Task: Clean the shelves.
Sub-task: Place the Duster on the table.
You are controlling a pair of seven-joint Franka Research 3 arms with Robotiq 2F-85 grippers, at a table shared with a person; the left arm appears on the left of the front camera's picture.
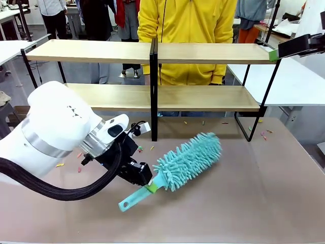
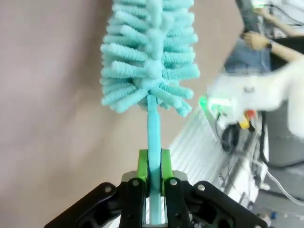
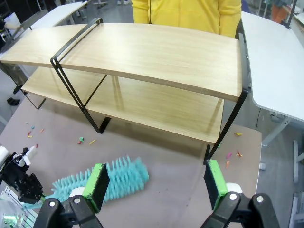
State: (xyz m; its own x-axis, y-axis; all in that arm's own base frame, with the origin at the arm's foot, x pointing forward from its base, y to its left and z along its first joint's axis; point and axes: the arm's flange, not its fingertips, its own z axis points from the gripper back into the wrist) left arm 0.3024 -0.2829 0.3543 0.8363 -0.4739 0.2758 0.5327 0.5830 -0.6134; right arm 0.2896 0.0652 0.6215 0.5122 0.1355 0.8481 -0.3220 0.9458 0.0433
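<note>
The shelves (image 1: 203, 52) stand across the far half of the table, two long light-wood boards on a thin black frame; in the right wrist view the shelves (image 3: 156, 52) lie below and ahead. A teal fluffy duster (image 1: 190, 158) lies low over the brown table in front of them. My left gripper (image 1: 149, 187) is shut on its handle, near the head. In the left wrist view, the left gripper (image 2: 153, 166) clamps the handle and the duster (image 2: 149, 52) points away. My right gripper (image 3: 156, 185) is open and holds nothing. It hovers by the top board's right end (image 1: 278, 52).
A person in a yellow top (image 1: 188, 23) stands behind the shelves. Small coloured scraps (image 1: 140, 149) are scattered on the table near the shelf feet, with more scraps (image 3: 232, 154) by the right leg. White tables (image 1: 299, 86) flank both sides.
</note>
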